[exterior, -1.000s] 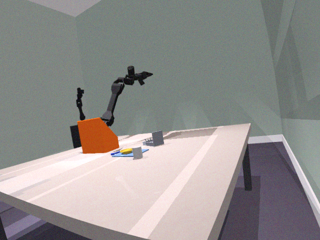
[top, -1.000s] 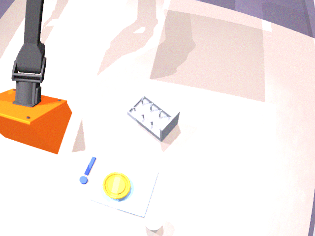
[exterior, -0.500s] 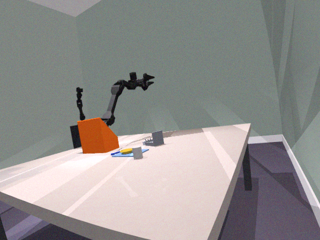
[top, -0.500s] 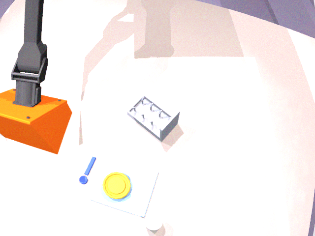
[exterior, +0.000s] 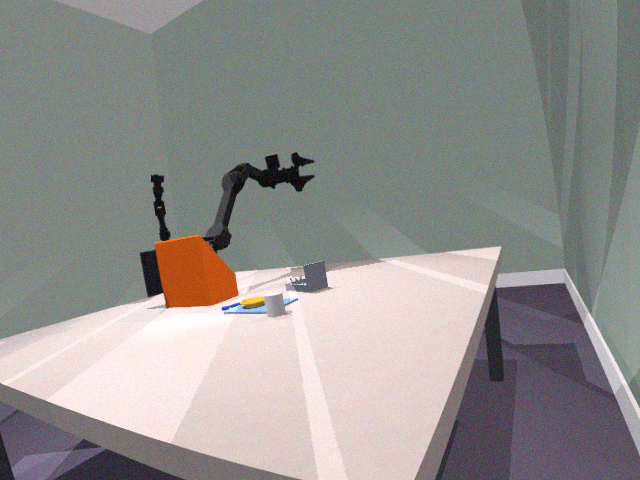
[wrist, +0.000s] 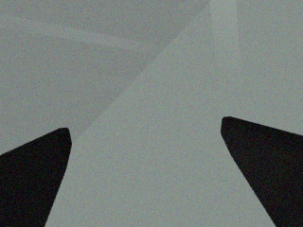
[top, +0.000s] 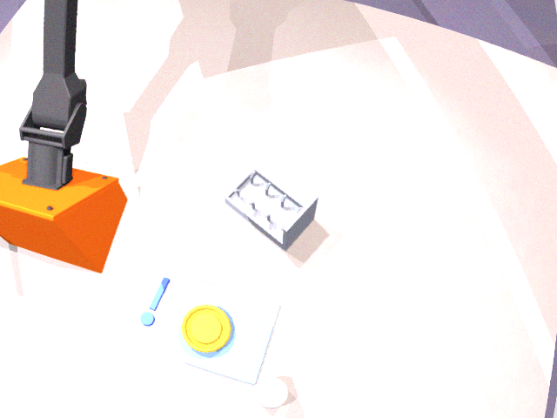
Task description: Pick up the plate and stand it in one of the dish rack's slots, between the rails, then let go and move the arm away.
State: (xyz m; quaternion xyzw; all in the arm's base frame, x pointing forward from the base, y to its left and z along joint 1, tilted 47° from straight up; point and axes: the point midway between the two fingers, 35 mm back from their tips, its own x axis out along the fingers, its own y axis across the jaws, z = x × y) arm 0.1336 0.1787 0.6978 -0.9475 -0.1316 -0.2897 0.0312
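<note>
The yellow plate (top: 206,328) (exterior: 252,302), the piece due for the rack, lies on a pale blue mat (top: 251,355) (exterior: 242,311) on the worktop (top: 382,292) (exterior: 361,372), a blue spoon (top: 157,294) (exterior: 231,306) to one side and a white cup (top: 272,393) (exterior: 274,304) off one corner; round and apparently level, it shows no long axis and points no particular way. The grey dish rack (top: 300,226) (exterior: 315,276) stands well apart, its slots unfilled. High above, the arm's pincer (exterior: 313,169) (wrist: 148,130) is spread nearly to its full width, gripping nothing and facing the wall, with the plate below and back toward the orange base (top: 67,233) (exterior: 193,273); reaching it would likely call for a descent, a retreat and a downward turn of the wrist
</note>
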